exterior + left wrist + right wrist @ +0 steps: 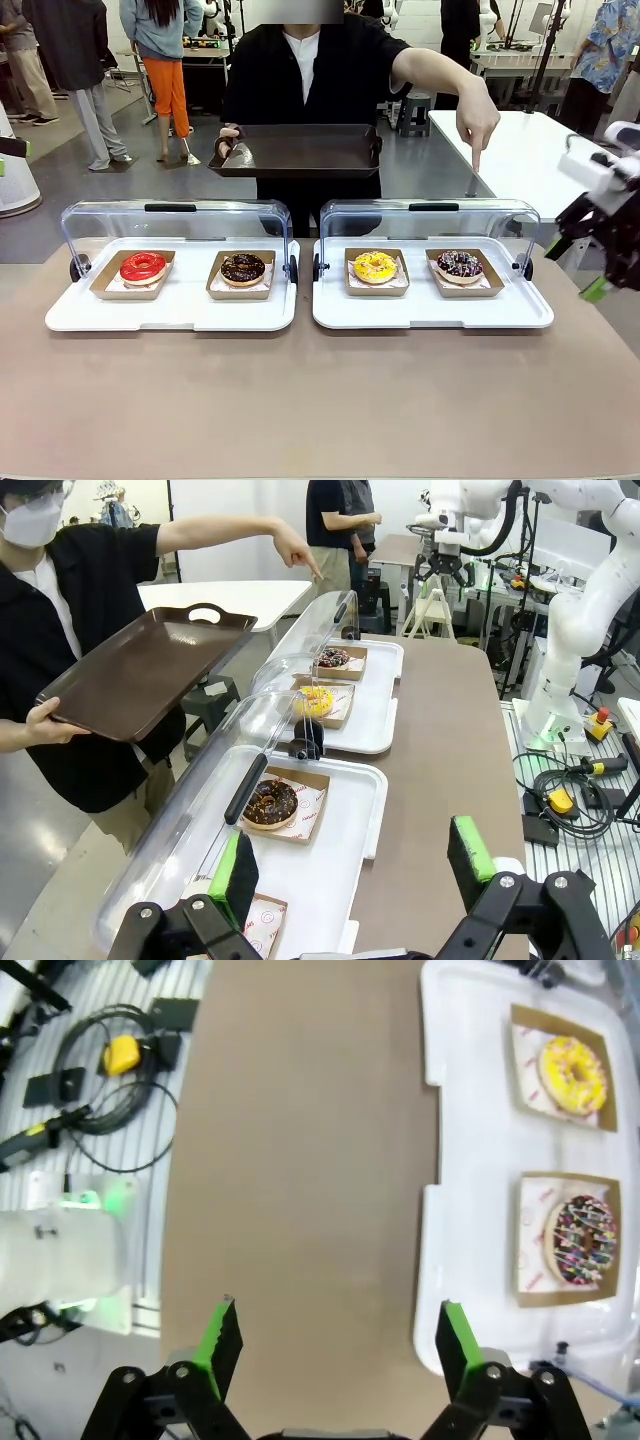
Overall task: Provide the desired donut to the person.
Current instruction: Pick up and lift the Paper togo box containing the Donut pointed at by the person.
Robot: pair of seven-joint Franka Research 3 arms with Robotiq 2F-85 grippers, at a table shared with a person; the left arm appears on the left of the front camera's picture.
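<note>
The sprinkled donut [459,264] at 2 o'clock is pointed at by the person's hand [478,125]; left end effector [352,862] and right end effector [337,1325] are held wide open, empty.

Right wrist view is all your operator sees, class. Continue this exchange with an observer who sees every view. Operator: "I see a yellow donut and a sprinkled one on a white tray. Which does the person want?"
Observer: The person's pointing hand aims a finger down over the sprinkled donut, at the robot's far right.
Operator: Where would it go?
Observer: Probably onto the dark tray, which the person's other hand holds out beyond the donuts.
Operator: Any other donuts on offer?
Observer: Yes, a second white tray toward the robot's left holds a red donut and a chocolate donut.
</note>
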